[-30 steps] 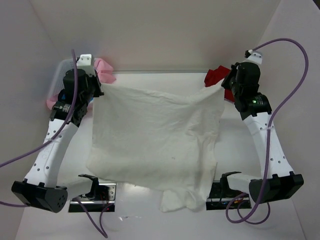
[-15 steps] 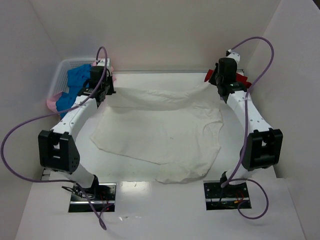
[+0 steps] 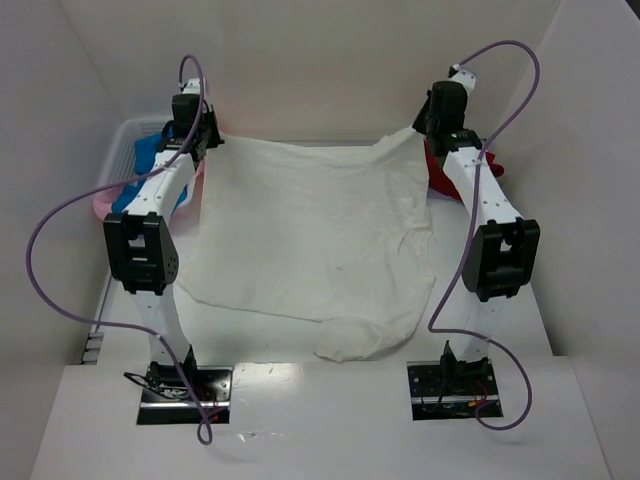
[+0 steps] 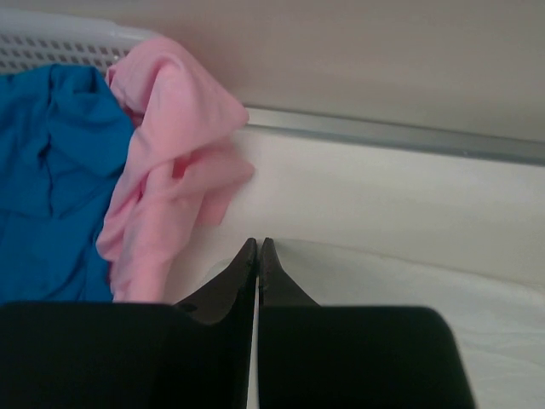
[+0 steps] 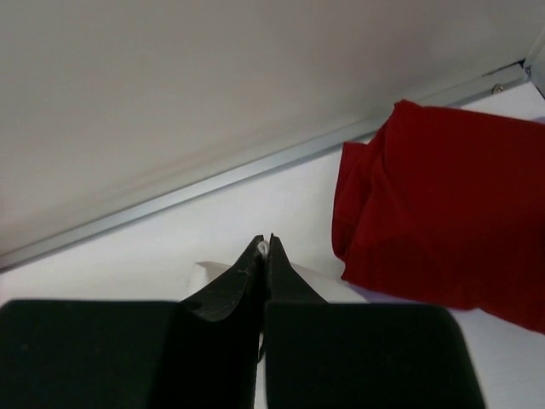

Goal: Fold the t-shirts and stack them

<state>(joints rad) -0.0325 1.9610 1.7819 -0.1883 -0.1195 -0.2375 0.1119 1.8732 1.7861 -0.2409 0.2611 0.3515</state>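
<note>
The table carries most of the story: the cream-white t-shirt lies spread across its middle, mostly flat but wrinkled, with its near hem bunched and curling toward my bases, so I judge this shirt is being laid out and no fold has been made in it yet. At the far left stands the white mesh basket, and inside it the blue t-shirt and the pink t-shirt are crumpled together, the pink one draped over the rim; both are plainly unfolded and waiting. At the far right, just beside my right arm, the red t-shirt sits as a compact lump; it may be a finished fold topping the stack, though I cannot tell for certain. A lavender shirt shows under the red one. My left gripper is pinched tight at the cream shirt's far left corner, and my right gripper is clamped on the far right corner, a sliver of pale cloth showing between its tips. By my reckoning, at best two shirts are done, one is in hand and at least two remain.
</note>
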